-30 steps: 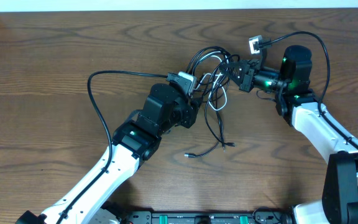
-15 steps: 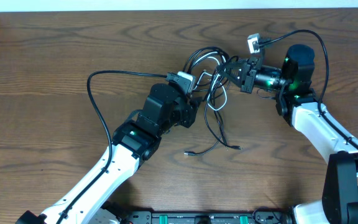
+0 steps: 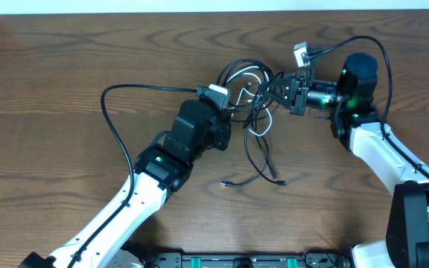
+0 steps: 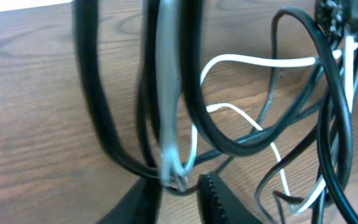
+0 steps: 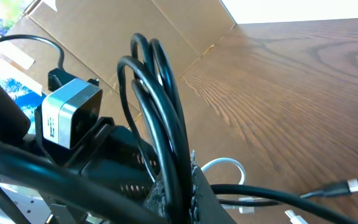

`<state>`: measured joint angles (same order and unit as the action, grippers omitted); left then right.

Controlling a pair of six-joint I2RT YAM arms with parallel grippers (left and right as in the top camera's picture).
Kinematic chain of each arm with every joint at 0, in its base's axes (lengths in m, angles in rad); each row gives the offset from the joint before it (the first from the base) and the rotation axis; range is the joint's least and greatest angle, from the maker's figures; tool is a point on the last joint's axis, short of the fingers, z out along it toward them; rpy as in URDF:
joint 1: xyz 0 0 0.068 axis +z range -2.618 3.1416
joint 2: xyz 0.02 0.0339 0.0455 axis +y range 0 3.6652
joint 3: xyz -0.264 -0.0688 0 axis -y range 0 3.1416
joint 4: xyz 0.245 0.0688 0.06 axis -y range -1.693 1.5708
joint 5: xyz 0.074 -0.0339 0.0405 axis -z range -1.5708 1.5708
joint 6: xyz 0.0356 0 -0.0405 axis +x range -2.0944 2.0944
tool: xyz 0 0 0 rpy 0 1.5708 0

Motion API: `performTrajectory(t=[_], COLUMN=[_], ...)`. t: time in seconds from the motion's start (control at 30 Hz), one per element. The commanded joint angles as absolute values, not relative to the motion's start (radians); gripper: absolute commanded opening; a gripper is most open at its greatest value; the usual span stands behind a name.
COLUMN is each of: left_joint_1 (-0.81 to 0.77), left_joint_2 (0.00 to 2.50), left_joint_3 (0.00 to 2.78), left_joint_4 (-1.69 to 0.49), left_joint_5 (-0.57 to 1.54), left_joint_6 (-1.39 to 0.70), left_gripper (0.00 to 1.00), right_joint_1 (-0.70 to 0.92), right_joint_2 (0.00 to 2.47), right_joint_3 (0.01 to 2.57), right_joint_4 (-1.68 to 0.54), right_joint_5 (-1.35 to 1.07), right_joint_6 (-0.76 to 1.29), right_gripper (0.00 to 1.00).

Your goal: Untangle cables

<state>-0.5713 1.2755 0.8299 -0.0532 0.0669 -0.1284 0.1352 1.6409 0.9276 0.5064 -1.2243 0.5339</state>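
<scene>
Cables [image 3: 253, 103]: 1 knotted bunch of thin cords at the middle rear of the wooden table [image 3: 58, 59], between the 2 arms. Most are black.
White cable [image 4: 260, 60]: 1 pale cord that loops through the black ones in the left wrist view.
Loose ends: 2 black tails trail from the bunch toward the front edge and lie flat on the wood. Each ends in a small plug [image 3: 226, 184].
Left gripper [image 4: 178, 190]: clenched on strands of the bunch. Black and pale strands meet between its tips and rise toward the camera, blurred.
Right gripper [image 5: 176, 190]: clamped tight on several black strands, which stand up from its fingers in tall narrow loops.
Relation: both grippers grasp the same bunch from opposite sides and are near each other. The raised part hangs between them.
Other plug [image 5: 347, 185]: a silver-tipped connector on a black cord, low over the wood in the right wrist view.
Cardboard box [image 5: 166, 25]: brown flaps beyond the left edge of the table.
Writing: too small or blurred to read.
</scene>
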Motion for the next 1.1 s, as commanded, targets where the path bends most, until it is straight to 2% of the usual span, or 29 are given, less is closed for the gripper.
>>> performTrajectory(t=[0.0,0.33,0.37,0.4,0.53,0.83,0.87,0.97,1.0,1.07], left_joint_1=[-0.572,-0.573,-0.573,-0.573,-0.573,-0.573,-0.573,-0.572,-0.573,-0.573], left_joint_2=[1.274,1.274,1.274,1.274,1.274,1.274,1.274,1.274,1.274,1.274], left_joint_3=[0.835,0.835,0.835,0.835,0.835,0.835,0.835,0.835,0.835,0.835], left_joint_4=[-0.052,-0.044,-0.044,-0.044,-0.039,-0.019,-0.019,-0.018,-0.018,-0.019], left_joint_5=[0.058,0.032,0.033,0.033,0.033,0.033,0.033,0.032,0.032,0.032], left_joint_6=[-0.124,-0.125,-0.125,-0.125,-0.125,-0.125,-0.124,-0.123,-0.099,-0.078], left_gripper=[0.08,0.08,0.16,0.17,0.38,0.39,0.39,0.24,0.08,0.08], right_joint_1=[0.137,0.137,0.138,0.138,0.141,0.146,0.146,0.146,0.146,0.146], right_joint_2=[1.633,1.633,1.633,1.633,1.633,1.633,1.633,1.633,1.633,1.633], right_joint_3=[0.933,0.933,0.933,0.933,0.933,0.933,0.933,0.933,0.933,0.933], right_joint_4=[0.509,0.509,0.509,0.509,0.509,0.518,0.529,0.572,0.588,0.593], right_joint_5=[-1.261,-1.267,-1.267,-1.268,-1.290,-1.312,-1.324,-1.350,-1.355,-1.354], right_joint_6=[0.537,0.537,0.537,0.537,0.538,0.538,0.540,0.566,0.572,0.572], right_gripper=[0.01,0.01,0.01,0.01,0.01,0.01,0.01,0.01,0.01,0.01])
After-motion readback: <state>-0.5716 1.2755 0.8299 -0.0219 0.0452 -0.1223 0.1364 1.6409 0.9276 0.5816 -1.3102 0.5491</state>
